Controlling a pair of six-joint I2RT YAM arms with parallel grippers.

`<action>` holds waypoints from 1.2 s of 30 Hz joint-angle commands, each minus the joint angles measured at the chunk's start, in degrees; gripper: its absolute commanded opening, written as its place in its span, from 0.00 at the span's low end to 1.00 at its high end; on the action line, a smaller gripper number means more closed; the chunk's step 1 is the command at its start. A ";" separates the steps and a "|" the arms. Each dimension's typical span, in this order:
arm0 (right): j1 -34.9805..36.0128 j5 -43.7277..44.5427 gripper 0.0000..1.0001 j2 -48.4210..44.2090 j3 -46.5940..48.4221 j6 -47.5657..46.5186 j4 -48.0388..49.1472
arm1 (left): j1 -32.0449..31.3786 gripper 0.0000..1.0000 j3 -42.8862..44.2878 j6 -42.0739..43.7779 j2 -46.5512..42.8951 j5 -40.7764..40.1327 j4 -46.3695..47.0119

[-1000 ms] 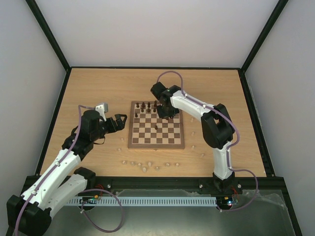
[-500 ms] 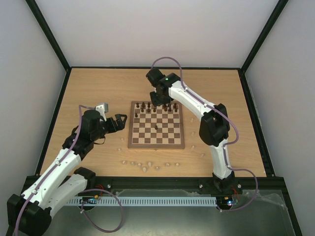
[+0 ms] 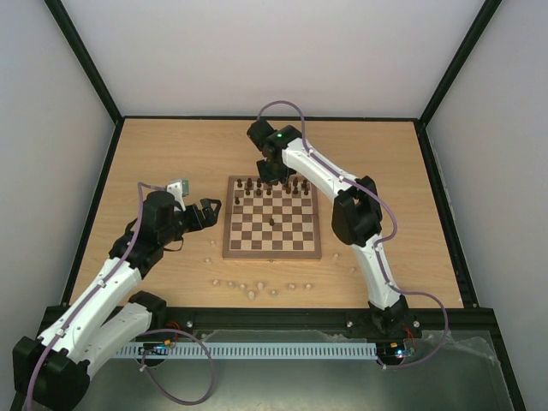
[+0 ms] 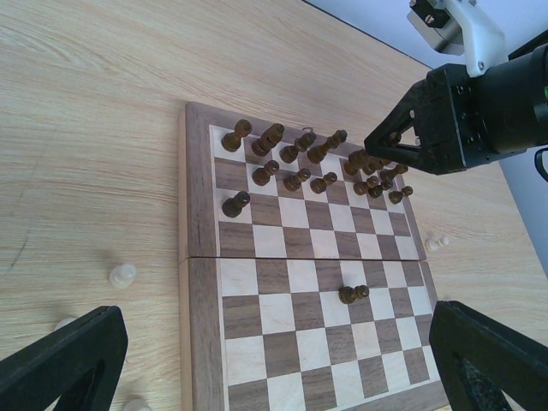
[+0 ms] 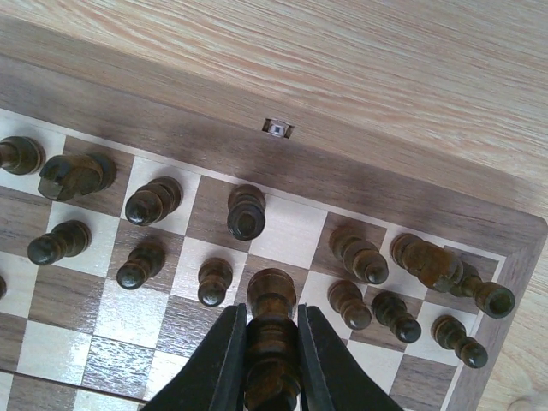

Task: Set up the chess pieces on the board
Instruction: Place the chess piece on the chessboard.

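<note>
The board (image 3: 272, 250) lies mid-table with dark brown chess pieces (image 3: 270, 186) standing on its two far rows. My right gripper (image 3: 272, 171) hangs over the far rows. In the right wrist view it (image 5: 271, 318) is shut on a tall dark brown piece (image 5: 272, 295), held above the board (image 5: 171, 94) near a bare back-row square (image 5: 291, 231). A lone dark pawn (image 4: 351, 294) stands mid-board. My left gripper (image 3: 208, 210) is open and empty, just left of the board (image 4: 199, 257). Cream pieces (image 3: 248, 287) lie loose on the table.
Several cream pieces are scattered between the board's near edge and the arm bases, with a few more to the right (image 3: 351, 270) and one by the board's left side (image 4: 122, 275). Black frame rails bound the tabletop.
My right gripper has swung left and toward the far edge of the board, from the right part of the dark rows to their middle. The left arm has not moved.
</note>
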 commanded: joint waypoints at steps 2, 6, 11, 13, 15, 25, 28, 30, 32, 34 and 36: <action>-0.83 1.20 0.09 1.28 2.49 -0.56 -4.20 | 0.00 0.99 0.78 0.64 0.39 -0.38 -0.04; -1.41 0.60 0.09 1.84 2.61 -0.67 -3.64 | 0.01 1.00 0.80 0.75 0.61 -0.34 0.18; -2.41 -0.01 0.09 2.89 3.15 -0.84 -3.59 | 0.01 0.99 0.87 0.70 0.78 -0.29 0.40; -2.78 -0.38 0.09 3.18 3.24 -0.93 -3.22 | 0.01 0.99 0.83 0.70 0.78 -0.29 0.40; -3.00 -0.93 0.09 3.44 3.43 -1.11 -2.96 | 0.01 1.00 0.80 0.65 0.86 -0.37 0.39; -3.74 -2.79 0.09 5.91 5.94 -1.73 -2.51 | 0.02 0.99 0.98 0.71 0.96 -0.56 0.40; -3.72 -2.90 0.09 6.49 6.50 -1.83 -2.57 | 0.09 1.00 1.06 0.72 1.11 -0.56 0.40; -3.72 -3.25 0.09 6.95 6.75 -1.91 -2.74 | 0.07 0.99 0.95 0.71 1.13 -0.64 0.48; -3.73 -3.43 0.09 7.38 6.80 -1.91 -2.90 | 0.10 0.99 0.98 0.71 1.18 -0.71 0.49; -3.73 -3.69 0.09 7.81 6.69 -1.96 -2.97 | 0.09 0.99 0.98 0.69 1.16 -0.73 0.49; -3.72 -3.75 0.09 8.26 6.68 -2.00 -3.10 | 0.07 1.00 0.98 0.69 1.16 -0.73 0.49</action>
